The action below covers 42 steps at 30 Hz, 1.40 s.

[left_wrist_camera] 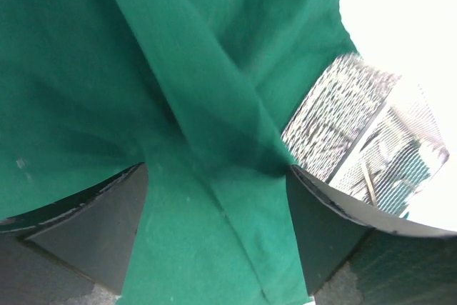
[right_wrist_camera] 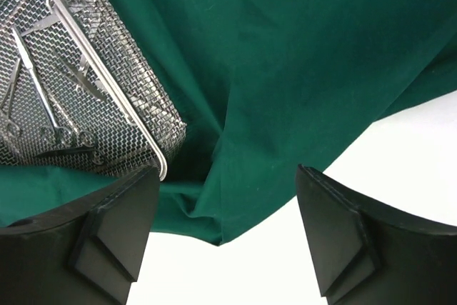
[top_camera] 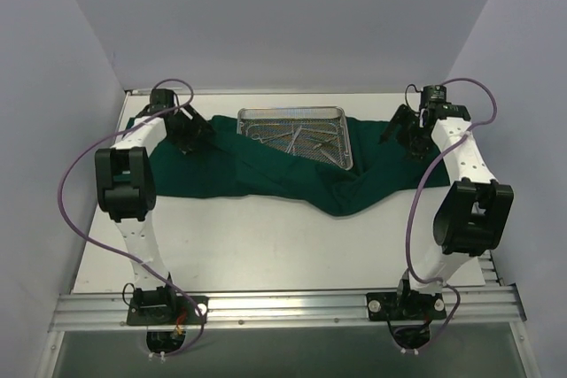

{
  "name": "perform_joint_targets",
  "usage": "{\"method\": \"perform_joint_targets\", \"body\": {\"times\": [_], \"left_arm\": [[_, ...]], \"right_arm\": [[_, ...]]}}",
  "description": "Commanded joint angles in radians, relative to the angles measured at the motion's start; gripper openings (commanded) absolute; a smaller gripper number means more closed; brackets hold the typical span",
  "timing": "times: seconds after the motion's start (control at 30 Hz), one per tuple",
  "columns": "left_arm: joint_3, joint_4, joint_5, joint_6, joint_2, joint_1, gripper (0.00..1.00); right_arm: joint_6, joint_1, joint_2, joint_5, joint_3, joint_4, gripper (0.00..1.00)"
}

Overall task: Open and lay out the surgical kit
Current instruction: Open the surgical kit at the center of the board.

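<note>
Over at about ten o'clock on the tabletop [top_camera: 266,250], the left tool [left_wrist_camera: 216,198] hung low over the dark green cloth [top_camera: 266,174]. Its jaws were spread wide astride a raised fold and were not pinching it, as far as I could see.

At twelve o'clock sat the wire-mesh tray [top_camera: 244,115], uncovered and resting on the cloth. The steel instruments [top_camera: 297,137] lay jumbled inside it.

At two o'clock the right tool [right_wrist_camera: 227,198] was released too. Its jaws gaped above the cloth's loose edge where that edge met bare tabletop, with the tray's corner just beside it towards ten o'clock.

To my eye the job was partly done. The wrap had been opened and drawn out to both sides, so the tray stood exposed. But the cloth was rumpled, with a bunched flap sagging towards five o'clock from the tray. I judged that the flap wanted smoothing flat. None of the instruments had been lifted out and set in order, which seemed the larger share left.
</note>
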Motion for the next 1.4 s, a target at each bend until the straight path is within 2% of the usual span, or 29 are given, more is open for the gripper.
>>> {"method": "perform_joint_targets", "body": {"times": [0.0,0.07,0.1,0.13,0.2,0.23,0.33,0.4,0.47,0.53,0.6,0.87,0.9,0.93,0.97,1.03,1.23,1.33,1.37], "left_arm": [[0.064,0.088,0.037,-0.022,0.030,0.028,0.79],[0.078,0.091,0.046,-0.021,0.050,0.028,0.68],[0.083,0.099,0.049,-0.018,0.053,0.028,0.58],[0.087,0.107,0.055,-0.008,0.055,0.028,0.43],[0.093,0.098,0.058,0.010,0.055,0.027,0.29],[0.103,0.089,0.058,0.036,0.052,0.027,0.16],[0.075,0.027,0.034,0.087,0.020,0.022,0.11],[0.037,0.032,0.017,0.114,-0.029,0.022,0.04],[-0.003,0.013,0.001,0.131,-0.067,0.022,0.02],[-0.021,0.000,-0.011,0.159,-0.088,0.022,0.02],[-0.038,-0.011,-0.019,0.180,-0.114,0.024,0.02],[-0.060,-0.014,-0.023,0.205,-0.155,0.016,0.02],[-0.055,-0.013,-0.019,0.205,-0.149,0.014,0.05],[-0.043,-0.014,-0.017,0.199,-0.144,0.016,0.36],[-0.037,-0.011,-0.016,0.193,-0.134,0.014,0.53],[-0.003,-0.001,-0.003,0.168,-0.115,0.014,0.73],[0.063,0.019,0.030,0.116,-0.029,0.002,0.76],[0.061,0.035,0.032,0.104,-0.017,0.002,0.74],[0.061,0.038,0.034,0.101,-0.005,0.002,0.71]], "right_arm": [[-0.006,0.021,0.034,0.044,0.049,-0.023,0.75],[0.006,0.048,0.058,0.080,0.076,-0.023,0.73],[0.008,0.059,0.084,0.116,0.087,-0.022,0.71],[0.009,0.068,0.098,0.138,0.099,-0.020,0.68],[0.014,0.087,0.144,0.185,0.141,-0.017,0.60],[0.011,0.090,0.161,0.195,0.152,-0.007,0.56],[0.003,0.094,0.252,0.261,0.228,-0.019,0.49],[-0.012,0.093,0.331,0.325,0.279,-0.036,0.46],[-0.023,0.088,0.377,0.373,0.342,-0.037,0.42],[-0.037,0.084,0.437,0.396,0.398,-0.025,0.38],[-0.041,0.081,0.491,0.426,0.435,-0.014,0.37],[-0.049,0.067,0.661,0.439,0.644,-0.030,0.38],[-0.046,0.067,0.666,0.430,0.652,-0.023,0.40],[-0.041,0.068,0.671,0.430,0.659,-0.020,0.42],[-0.037,0.067,0.678,0.431,0.669,-0.020,0.44],[-0.035,0.067,0.689,0.424,0.699,-0.032,0.47],[-0.040,0.067,0.704,0.413,0.722,-0.045,0.48],[-0.037,0.067,0.717,0.411,0.727,-0.051,0.48],[-0.037,0.065,0.723,0.413,0.727,-0.049,0.48]]}}
